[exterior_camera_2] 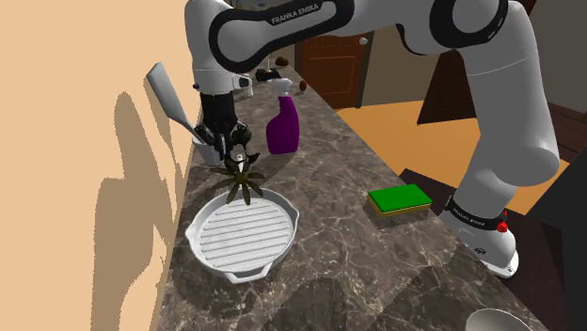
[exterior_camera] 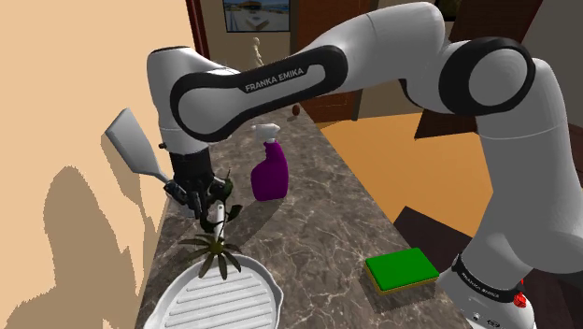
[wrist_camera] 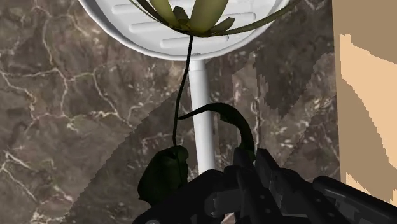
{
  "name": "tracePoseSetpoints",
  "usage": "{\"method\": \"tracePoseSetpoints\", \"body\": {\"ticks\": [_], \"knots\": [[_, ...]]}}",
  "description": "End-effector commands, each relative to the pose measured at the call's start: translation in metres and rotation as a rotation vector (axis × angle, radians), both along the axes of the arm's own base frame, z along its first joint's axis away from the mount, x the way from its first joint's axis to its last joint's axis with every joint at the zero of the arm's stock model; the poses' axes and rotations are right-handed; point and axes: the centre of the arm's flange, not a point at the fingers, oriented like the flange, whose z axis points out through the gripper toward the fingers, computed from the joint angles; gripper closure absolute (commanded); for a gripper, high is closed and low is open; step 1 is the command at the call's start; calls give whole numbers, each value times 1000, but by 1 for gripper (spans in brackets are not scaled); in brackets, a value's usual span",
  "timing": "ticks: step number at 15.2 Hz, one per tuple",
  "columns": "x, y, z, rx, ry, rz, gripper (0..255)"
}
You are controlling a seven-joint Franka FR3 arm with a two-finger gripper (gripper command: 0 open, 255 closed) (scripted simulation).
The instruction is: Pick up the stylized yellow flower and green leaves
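Claw (exterior_camera: 207, 201) is clamped onto the flower (exterior_camera: 216, 249) by its leafy end, bloom dangling at 6 o'clock over the white grill pan (exterior_camera: 277, 299).

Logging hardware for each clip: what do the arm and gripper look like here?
The arm has rounded white shells with dark grey joints. One link carries a black band with white FRANKA EMIKA lettering. The gripper is all black. The base has a black ring with small white text and a red spot beside it.
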Motion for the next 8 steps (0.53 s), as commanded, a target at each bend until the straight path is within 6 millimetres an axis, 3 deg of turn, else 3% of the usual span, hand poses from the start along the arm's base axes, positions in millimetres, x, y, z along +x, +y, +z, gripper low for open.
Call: {"method": "tracePoseSetpoints", "body": {"ticks": [1, 8], "knots": [[0, 0, 11, 0, 0, 0, 255], [0, 0, 48, 0, 0, 0, 255]]}}
